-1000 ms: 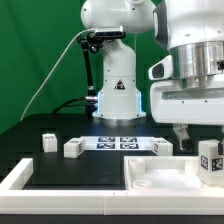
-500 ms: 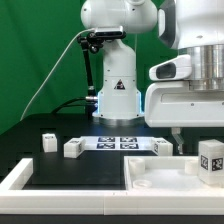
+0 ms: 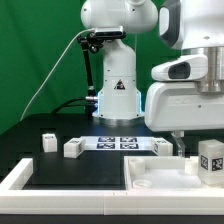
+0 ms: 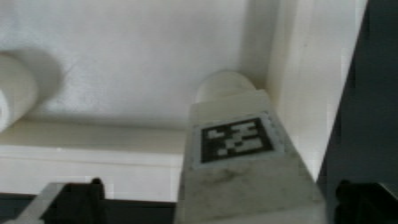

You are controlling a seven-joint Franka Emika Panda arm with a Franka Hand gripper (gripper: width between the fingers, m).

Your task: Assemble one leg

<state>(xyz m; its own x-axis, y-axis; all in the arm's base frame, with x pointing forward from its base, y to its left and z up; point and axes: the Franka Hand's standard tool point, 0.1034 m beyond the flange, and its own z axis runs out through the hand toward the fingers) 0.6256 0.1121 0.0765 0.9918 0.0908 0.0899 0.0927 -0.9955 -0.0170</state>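
A leg (image 3: 211, 162), a chunky white block with a black-and-white tag, stands upright at the exterior view's right edge, on the large flat white tray-like piece (image 3: 160, 180). My gripper (image 3: 200, 138) hangs right over it. In the wrist view the leg (image 4: 240, 150) runs up between my two dark fingers (image 4: 71, 200), with a visible gap on each side. The gripper (image 4: 217, 205) is open around the leg and not pressing on it. The tray-like piece's white surface and rim (image 4: 107, 60) fill much of the rest of the wrist view.
Three more legs lie on the black table: one at the exterior view's left (image 3: 48, 141), one beside it (image 3: 73, 148), one right of the middle (image 3: 162, 146). The marker board (image 3: 118, 142) lies behind them. The arm's base (image 3: 115, 95) stands at the back. A white rim (image 3: 20, 178) runs along the front left.
My wrist has turned and sunk slightly over the leg. The leg has kept its place and its tag still faces the same way.
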